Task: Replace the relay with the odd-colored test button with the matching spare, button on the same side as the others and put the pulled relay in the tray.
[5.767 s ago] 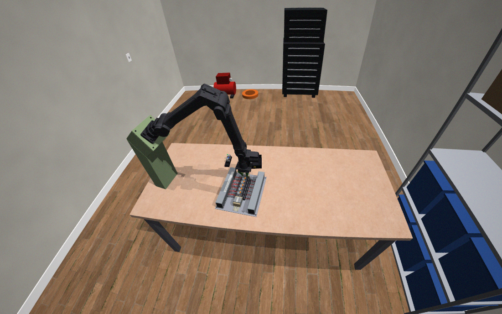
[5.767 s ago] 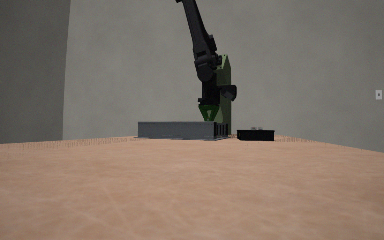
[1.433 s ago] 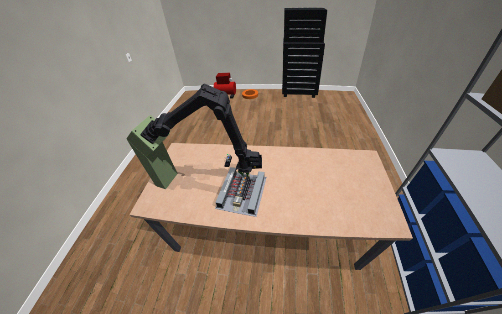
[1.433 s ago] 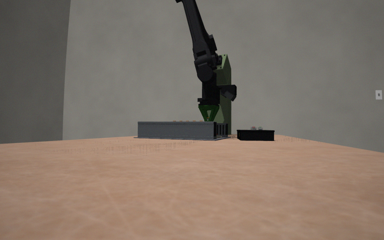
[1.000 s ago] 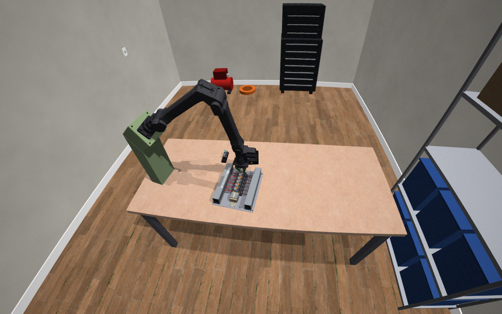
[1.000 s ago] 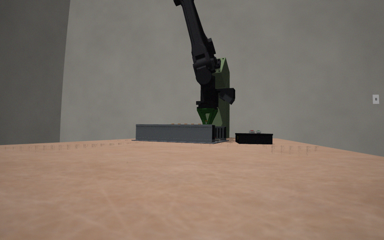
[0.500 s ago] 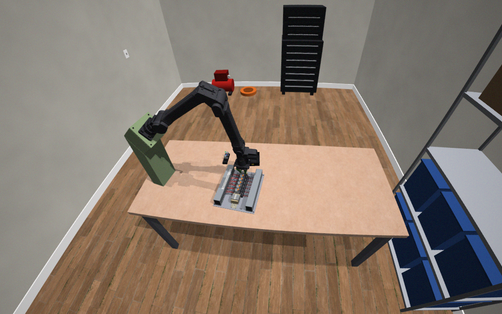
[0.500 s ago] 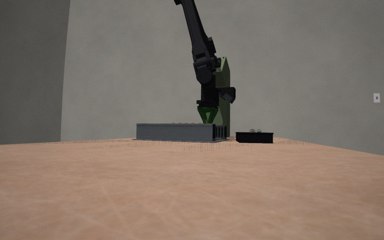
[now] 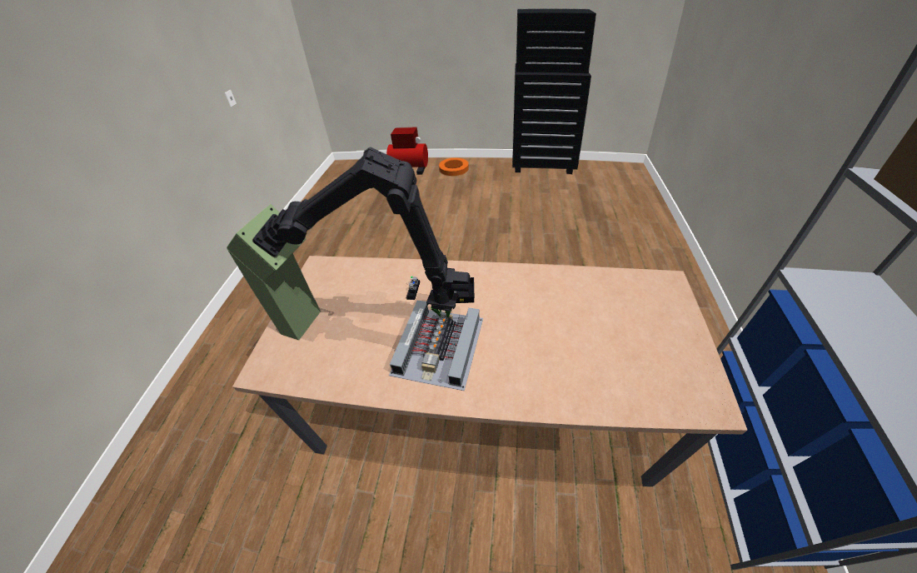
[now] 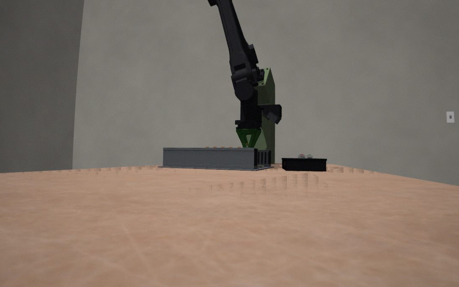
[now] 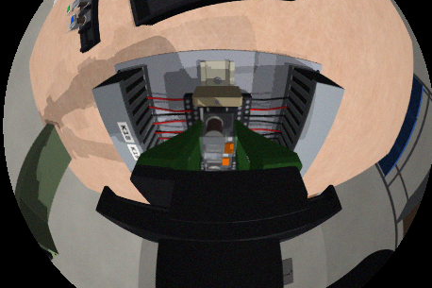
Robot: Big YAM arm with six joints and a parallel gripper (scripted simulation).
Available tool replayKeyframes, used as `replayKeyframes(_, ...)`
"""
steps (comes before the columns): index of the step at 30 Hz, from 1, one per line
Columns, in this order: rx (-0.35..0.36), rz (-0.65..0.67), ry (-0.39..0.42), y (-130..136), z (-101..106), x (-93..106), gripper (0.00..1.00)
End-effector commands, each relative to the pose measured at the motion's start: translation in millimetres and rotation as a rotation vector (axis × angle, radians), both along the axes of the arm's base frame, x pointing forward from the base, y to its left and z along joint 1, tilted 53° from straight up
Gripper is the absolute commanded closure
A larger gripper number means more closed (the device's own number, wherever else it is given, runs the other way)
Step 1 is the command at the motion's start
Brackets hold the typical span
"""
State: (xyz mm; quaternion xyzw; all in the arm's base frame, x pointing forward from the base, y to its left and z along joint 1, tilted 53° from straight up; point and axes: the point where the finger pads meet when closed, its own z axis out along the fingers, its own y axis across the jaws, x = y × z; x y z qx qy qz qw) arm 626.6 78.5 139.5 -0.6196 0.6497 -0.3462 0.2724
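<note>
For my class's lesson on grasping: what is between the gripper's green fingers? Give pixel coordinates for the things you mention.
A clear-cased relay [image 11: 214, 144], with its dark coil visible; the wrist view shows it.

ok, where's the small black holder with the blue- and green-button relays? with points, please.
Wrist view: upper left, the small black holder [image 9: 411, 293] [image 11: 91, 34] stands left of the larger black tray [image 9: 470, 290] [image 10: 304, 164] [image 11: 141, 16]. Top view: just beyond the rack's [image 9: 406, 348] [image 10: 209, 158] [image 11: 326, 107] far left corner.

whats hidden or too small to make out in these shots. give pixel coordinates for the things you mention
- most of the tray [image 11: 217, 3]: cut off by the wrist view's top edge
- blades of the relay between the green fingertips: hidden inside the row in the wrist view
- lettering on the second white label [image 11: 134, 152]: partly covered by the gripper [image 11: 218, 126], wrist view
- button colors along the row, top view: too small to tell reliably
</note>
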Motion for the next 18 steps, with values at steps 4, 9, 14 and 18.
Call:
replayKeyframes(4, 0.002, 0.007, -0.02, 1.8, 5.5, 6.3, 1.0)
replayKeyframes(9, 0.004, 0.005, -0.032, -0.1, 12.1, 7.3, 1.0)
replayKeyframes(14, 0.004, 0.004, -0.031, -1.1, 12.1, 7.6, 1.0)
replayKeyframes(18, 0.004, 0.003, -0.03, -2.0, 10.8, 8.2, 1.0)
